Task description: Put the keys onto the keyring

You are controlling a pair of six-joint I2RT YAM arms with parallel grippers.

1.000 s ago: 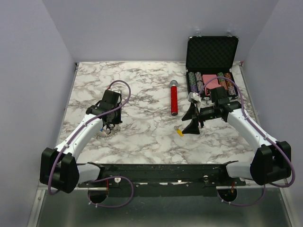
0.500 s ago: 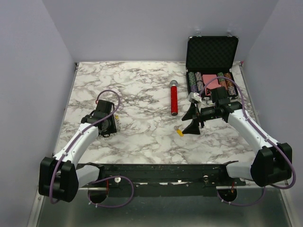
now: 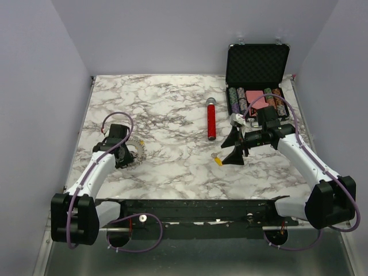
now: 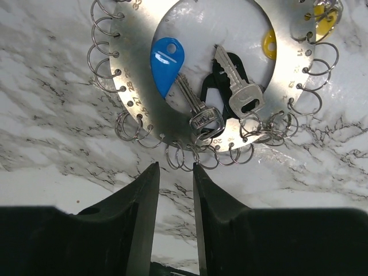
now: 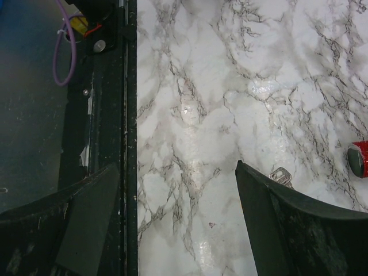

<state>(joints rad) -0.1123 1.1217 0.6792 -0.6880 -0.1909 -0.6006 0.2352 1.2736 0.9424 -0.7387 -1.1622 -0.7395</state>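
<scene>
We judge the job partly done. Several keys (image 4: 244,99), among them a blue-headed key (image 4: 168,60), already hang on the keyring (image 4: 144,115). It lies on the marble table (image 3: 172,103) at 1 o'clock of our left gripper (image 4: 174,172), whose jaws are narrow and hold nothing. One yellow-headed key (image 3: 218,162) lies loose at 7 o'clock of our right gripper (image 3: 234,146), spread wide and empty. At the table's 1 o'clock, the open case (image 3: 257,60) holds poker chips (image 3: 236,99).

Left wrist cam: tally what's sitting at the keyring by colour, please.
Blue plastic piece: 1
Black plastic piece: 1
Yellow plastic pieces: 2
Plain silver keys: 2
Total at the keyring: 6
</scene>
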